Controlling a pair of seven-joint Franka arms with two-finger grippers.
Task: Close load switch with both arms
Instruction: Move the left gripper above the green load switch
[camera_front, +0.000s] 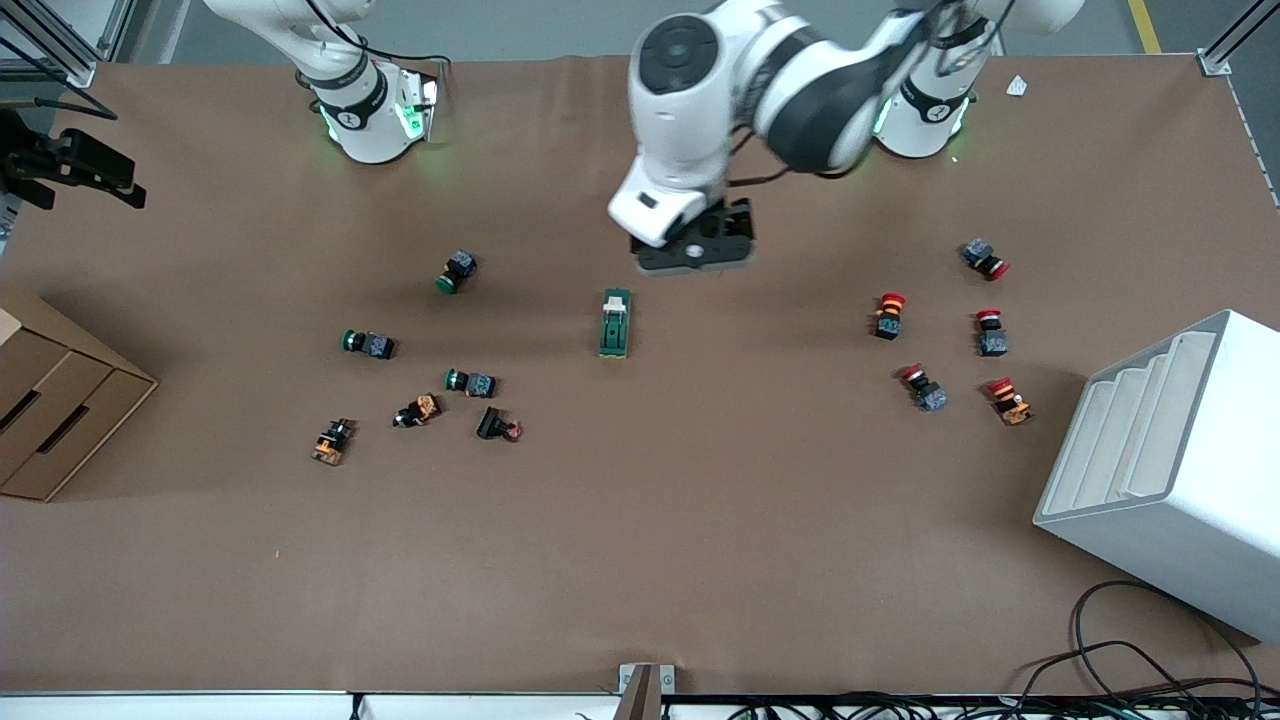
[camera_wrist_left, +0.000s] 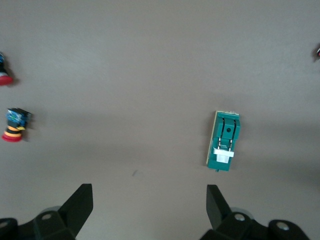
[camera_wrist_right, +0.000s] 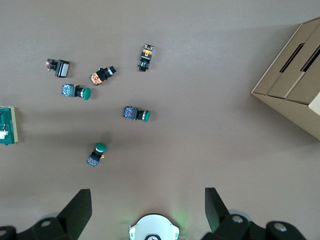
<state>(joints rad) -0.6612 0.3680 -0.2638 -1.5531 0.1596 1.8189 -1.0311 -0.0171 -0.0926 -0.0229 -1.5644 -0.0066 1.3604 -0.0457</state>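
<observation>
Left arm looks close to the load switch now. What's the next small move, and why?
Probably ease the left end effector to the left in the front view and down over the load switch. Its fingers are spread wide, and the switch lies untouched on the table, off to one side of the gap. The right end effector waits open, high near its own base.

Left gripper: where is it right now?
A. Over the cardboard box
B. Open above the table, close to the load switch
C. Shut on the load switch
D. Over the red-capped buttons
B: the left gripper hangs open, the load switch lying untouched on the table just past its fingers.
</observation>
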